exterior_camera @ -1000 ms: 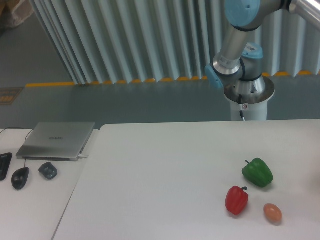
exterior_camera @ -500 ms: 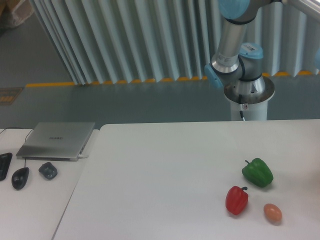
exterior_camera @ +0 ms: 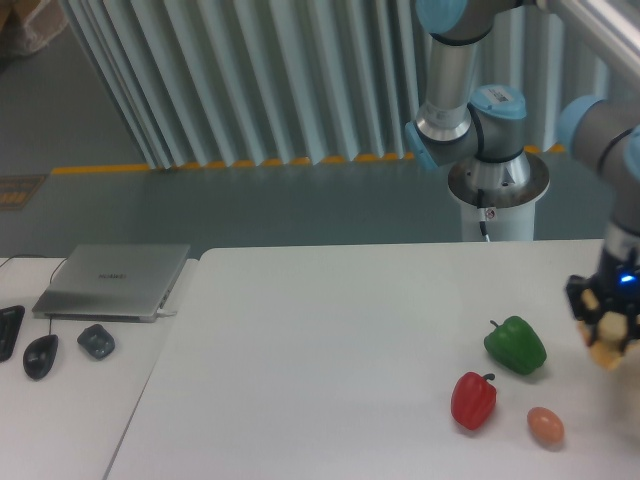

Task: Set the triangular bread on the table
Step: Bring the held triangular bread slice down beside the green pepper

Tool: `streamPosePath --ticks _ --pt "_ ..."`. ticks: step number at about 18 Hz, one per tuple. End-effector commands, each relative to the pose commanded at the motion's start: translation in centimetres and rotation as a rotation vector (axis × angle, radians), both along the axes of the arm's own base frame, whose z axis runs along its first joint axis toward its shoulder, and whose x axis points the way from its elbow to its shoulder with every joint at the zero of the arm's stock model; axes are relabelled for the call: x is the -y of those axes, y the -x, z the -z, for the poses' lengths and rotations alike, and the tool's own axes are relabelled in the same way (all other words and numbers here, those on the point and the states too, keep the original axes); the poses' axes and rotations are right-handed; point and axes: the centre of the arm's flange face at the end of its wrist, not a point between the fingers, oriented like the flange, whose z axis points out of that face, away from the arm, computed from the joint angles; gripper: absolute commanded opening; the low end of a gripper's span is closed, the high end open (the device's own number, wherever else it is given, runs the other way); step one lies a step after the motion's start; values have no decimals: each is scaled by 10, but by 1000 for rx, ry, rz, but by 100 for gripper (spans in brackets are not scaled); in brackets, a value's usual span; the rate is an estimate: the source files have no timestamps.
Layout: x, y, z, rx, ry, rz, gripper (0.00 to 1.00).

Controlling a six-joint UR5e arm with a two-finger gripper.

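Observation:
At the right edge of the view my gripper (exterior_camera: 607, 342) points down over the white table (exterior_camera: 330, 350), shut on the triangular bread (exterior_camera: 607, 353). Only a pale tan lump of the bread shows between and below the dark fingers. It hangs well above the table top, to the right of the green pepper. The arm's base stands behind the table's far edge, and its links reach up out of view and come back down at the right.
A green bell pepper (exterior_camera: 516, 345), a red bell pepper (exterior_camera: 473, 400) and a small brownish-orange egg-shaped thing (exterior_camera: 545, 425) lie at the table's right front. On the adjoining desk at the left are a closed laptop (exterior_camera: 113, 280), a mouse (exterior_camera: 40, 355) and a small dark object (exterior_camera: 96, 341).
The gripper with the bread has come into view at the right edge, where nothing showed before. The upper arm link has swung slightly left. The peppers and egg-shaped thing have not moved.

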Motion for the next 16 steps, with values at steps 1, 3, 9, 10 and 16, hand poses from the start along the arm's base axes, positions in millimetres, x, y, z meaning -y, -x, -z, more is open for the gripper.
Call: streamPosePath --ticks 1,3,9,10,16 --pt "-8 -11 1 6 -1 8 40" --pt "-23 -33 3 13 1 33 40" --pt "-48 -88 1 71 11 77 40" --pt "-50 -97 -1 77 12 83 40" --pt "-64 -152 32 150 70 155 40"
